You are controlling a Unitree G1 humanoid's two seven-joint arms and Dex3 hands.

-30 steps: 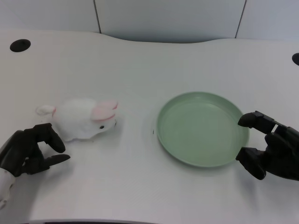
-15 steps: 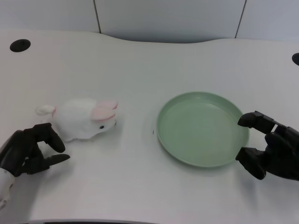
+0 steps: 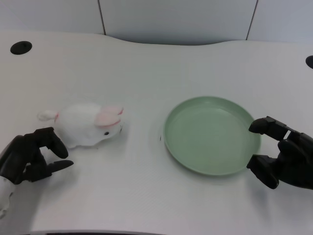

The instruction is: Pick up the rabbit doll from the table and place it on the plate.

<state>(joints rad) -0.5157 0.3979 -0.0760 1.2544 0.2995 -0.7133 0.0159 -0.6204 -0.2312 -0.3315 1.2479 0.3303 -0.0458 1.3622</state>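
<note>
Where the white tabletop (image 3: 156,73) fills most of the frame, the rabbit doll (image 3: 87,124) lies on its side at the left of centre, its head toward the right of the frame. The doll is white and plush, with pink inner ears near its head, a small dark eye, and a round white tail at its upper-left end. The left hand (image 3: 30,160) sits at the lower left of the frame, just below and to the left of the doll. Its black fingers (image 3: 50,139) are curled, and they enclose nothing; the uppermost fingertip lies close beside the doll's lower-left edge, though contact cannot be confirmed from this view. A short length of silver forearm shows at the lower-left corner. The plate (image 3: 212,134), pale green and round with a raised rim, rests on the tabletop at the right of centre, well apart from the doll, with bare white surface between them. The right hand (image 3: 283,154) appears at the lower right of the frame, its dark fingers next to the plate's right rim. A dark round hole (image 3: 21,47) marks the tabletop at the upper left, and part of a second one (image 3: 309,61) shows at the right edge. Pale wall panels (image 3: 171,17) run along the top of the frame.
</note>
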